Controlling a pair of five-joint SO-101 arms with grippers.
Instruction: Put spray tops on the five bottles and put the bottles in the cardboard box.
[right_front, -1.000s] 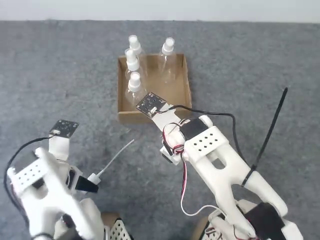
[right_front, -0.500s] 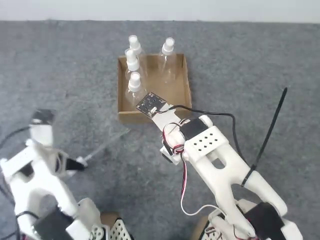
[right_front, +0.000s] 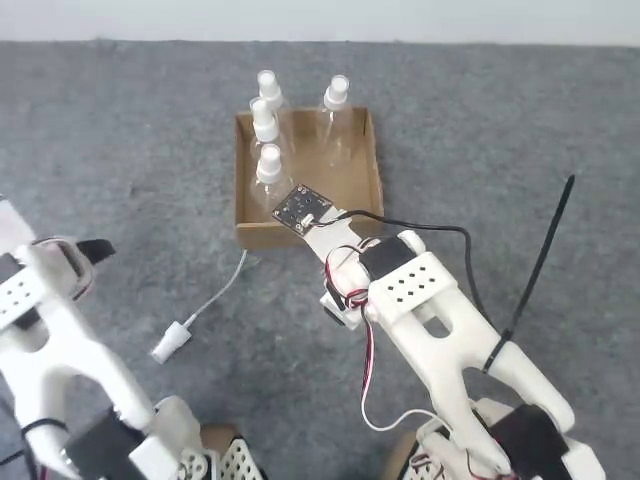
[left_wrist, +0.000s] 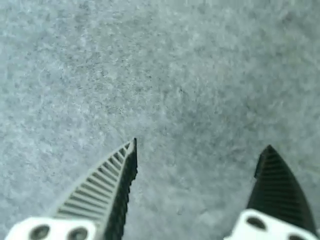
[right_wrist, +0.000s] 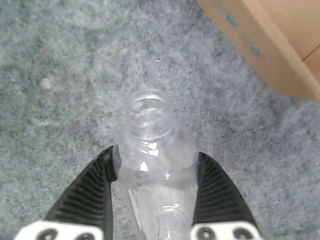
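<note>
Near the box (right_wrist: 260, 45), the right claw (right_wrist: 156, 152) grips an open-necked bottle (right_wrist: 150, 120). The left claw (left_wrist: 200, 150) gapes wide, holding nothing.

surface: grey carpeted table (right_front: 520, 120) | on it: cardboard box (right_front: 255, 234); 1 spray top (right_front: 172, 341) lying loose

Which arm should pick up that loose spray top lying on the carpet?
Left, probably. The left gripper is open and empty above the carpet, on the side where the spray top lies. The right gripper is shut on the capless bottle, so it's busy.
</note>
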